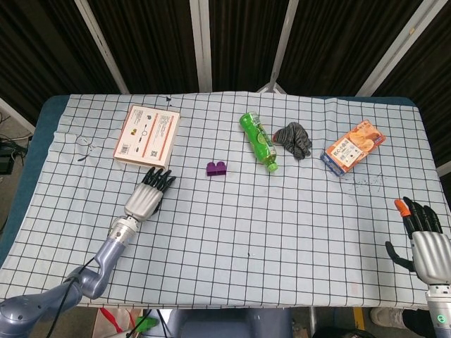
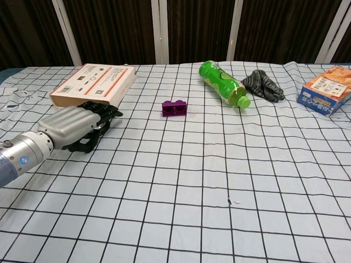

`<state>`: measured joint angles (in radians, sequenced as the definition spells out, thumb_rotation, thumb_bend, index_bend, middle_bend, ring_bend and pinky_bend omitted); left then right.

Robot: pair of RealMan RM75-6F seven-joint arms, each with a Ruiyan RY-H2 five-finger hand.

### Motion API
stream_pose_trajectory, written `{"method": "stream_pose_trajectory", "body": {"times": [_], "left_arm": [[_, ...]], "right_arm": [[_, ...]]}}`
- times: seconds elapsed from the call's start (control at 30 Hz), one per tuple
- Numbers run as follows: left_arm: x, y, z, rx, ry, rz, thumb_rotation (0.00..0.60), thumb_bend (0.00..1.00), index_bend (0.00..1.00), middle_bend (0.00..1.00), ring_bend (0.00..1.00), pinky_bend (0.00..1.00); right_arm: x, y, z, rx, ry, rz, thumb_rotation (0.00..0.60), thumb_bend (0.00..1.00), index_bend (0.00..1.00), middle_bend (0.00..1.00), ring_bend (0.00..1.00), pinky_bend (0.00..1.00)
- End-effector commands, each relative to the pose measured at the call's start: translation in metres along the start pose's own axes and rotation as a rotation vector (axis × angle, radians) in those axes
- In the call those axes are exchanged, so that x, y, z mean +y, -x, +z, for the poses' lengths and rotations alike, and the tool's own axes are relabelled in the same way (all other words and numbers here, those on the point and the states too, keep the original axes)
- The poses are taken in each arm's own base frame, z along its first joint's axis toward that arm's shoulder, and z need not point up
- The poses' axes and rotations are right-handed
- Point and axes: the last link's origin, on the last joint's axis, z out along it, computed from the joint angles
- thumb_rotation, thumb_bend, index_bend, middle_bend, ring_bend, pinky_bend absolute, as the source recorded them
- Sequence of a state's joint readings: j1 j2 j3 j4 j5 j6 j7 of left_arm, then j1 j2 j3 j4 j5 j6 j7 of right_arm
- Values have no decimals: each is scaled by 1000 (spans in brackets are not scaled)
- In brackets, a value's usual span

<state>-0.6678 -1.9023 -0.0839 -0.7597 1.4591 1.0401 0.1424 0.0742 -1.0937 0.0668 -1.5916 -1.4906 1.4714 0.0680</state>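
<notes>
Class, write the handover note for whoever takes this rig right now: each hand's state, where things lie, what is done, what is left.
Left hand: palm down on the checked cloth, fingers curled, just in front of the flat white-and-orange box; anything under it is hidden.
Right hand: open, holding nothing, at the near right edge.
Small purple block, green plastic bottle on its side, grey glove, orange carton: all lie untouched on the cloth.

A small round silvery object (image 2: 97, 127), mostly hidden, lies on the checked cloth at the left of the chest frame, under the left hand (image 2: 77, 127), whose dark fingers curl over it, palm down. Only a sliver of metal shows there; the head view hides it entirely beneath the hand.
</notes>
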Motion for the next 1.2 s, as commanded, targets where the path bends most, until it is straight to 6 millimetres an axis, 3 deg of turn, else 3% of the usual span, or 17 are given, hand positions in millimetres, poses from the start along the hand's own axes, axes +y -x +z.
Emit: {"method": "stream_pose_trajectory", "body": {"times": [0.03, 0.13, 0.17, 0.27, 0.33, 0.43, 0.57, 0.9, 1.07, 1.2], "left_arm": [[1, -20, -2, 88, 20, -12, 600, 973, 0, 0, 0, 33], [3, -54, -12, 206, 46, -25, 600, 973, 0, 0, 0, 33], [2, -74, -20, 268, 53, -35, 600, 973, 0, 0, 0, 32], [-3, -110, -44, 325, 40, -34, 600, 971, 0, 0, 0, 32], [-9, -132, -69, 333, 9, -19, 600, 967, 0, 0, 0, 32], [-22, -148, -108, 305, -54, 8, 600, 958, 0, 0, 0, 31], [-45, -153, -168, 247, -157, 3, 600, 952, 0, 0, 0, 30], [-101, -131, -250, 205, -326, -136, 600, 951, 0, 0, 0, 30], [-120, -124, -267, 210, -381, -189, 600, 951, 0, 0, 0, 30], [-122, -124, -270, 221, -357, -202, 600, 951, 0, 0, 0, 30]], "right_arm": [[0, 0, 0, 0, -1, -1, 600, 388, 79, 0, 0, 0], [-2, 1, 1, -1, -6, -5, 600, 388, 79, 0, 0, 0], [-3, 1, 1, -2, -10, -6, 600, 388, 79, 0, 0, 0], [-4, 2, 1, -5, -13, -8, 600, 388, 79, 0, 0, 0], [-4, 3, 0, -6, -13, -9, 600, 388, 79, 0, 0, 0], [-5, 3, 0, -8, -14, -10, 600, 387, 79, 0, 0, 1], [-6, 2, -1, -4, -17, -12, 600, 388, 79, 0, 0, 0], [-8, 0, -4, 5, -23, -14, 600, 388, 79, 0, 0, 0], [-9, 0, -5, 6, -27, -20, 600, 388, 78, 0, 0, 0], [-11, 1, -6, 7, -33, -27, 600, 388, 78, 0, 0, 0]]}}
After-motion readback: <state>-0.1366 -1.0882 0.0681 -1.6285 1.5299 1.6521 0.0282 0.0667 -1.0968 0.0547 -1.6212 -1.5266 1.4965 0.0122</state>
